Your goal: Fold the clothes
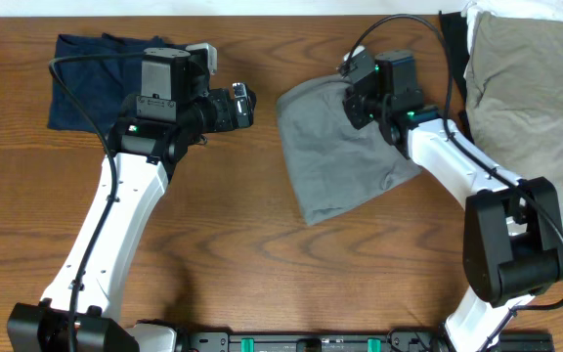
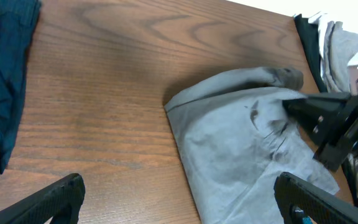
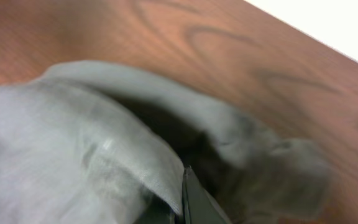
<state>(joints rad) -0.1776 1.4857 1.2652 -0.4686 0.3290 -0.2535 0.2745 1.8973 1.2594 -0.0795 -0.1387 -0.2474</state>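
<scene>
Grey garment (image 3: 73,143) fabric is pinched at one edge by the right gripper's (image 1: 353,98) jaws; the left gripper's (image 1: 247,105) jaws are spread above the tabletop (image 1: 262,244).

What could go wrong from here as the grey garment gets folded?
The right gripper seems to pinch only a small pucker of the grey garment, which may slip free when lifted. The left gripper hangs open over bare table, so a one-sided pull could drag the cloth instead of folding it. The beige clothes lie close beside the right arm and could snag.
</scene>
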